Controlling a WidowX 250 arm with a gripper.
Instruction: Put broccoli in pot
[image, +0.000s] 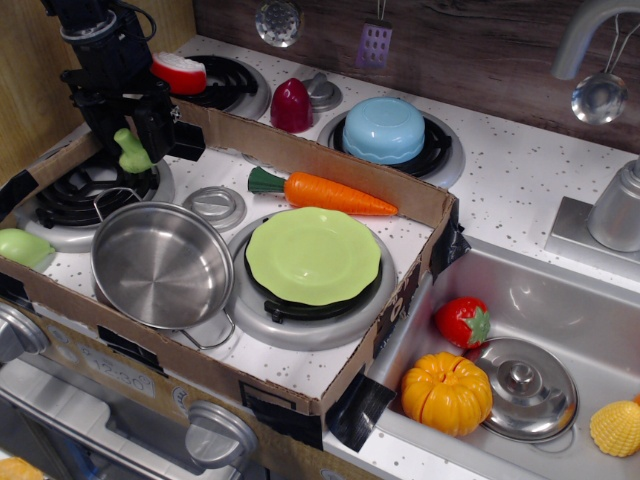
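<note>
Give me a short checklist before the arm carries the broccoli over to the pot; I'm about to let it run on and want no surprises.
1. Grip: the pincer is closed around the broccoli, stalk up between the fingers. Ok.
2. Lift: whether the broccoli is clear of the burner, and its exact height, cannot be told.
3. Target: the pot stands upright, open and empty, no lid on it. Ok.
4. Path: nothing tall stands between broccoli and pot; the pot's wire handle lies low on that side. Ok.
5. Cardboard wall right beside the pincer: contact cannot be told.
6. Grip firmness: cannot tell.
</note>
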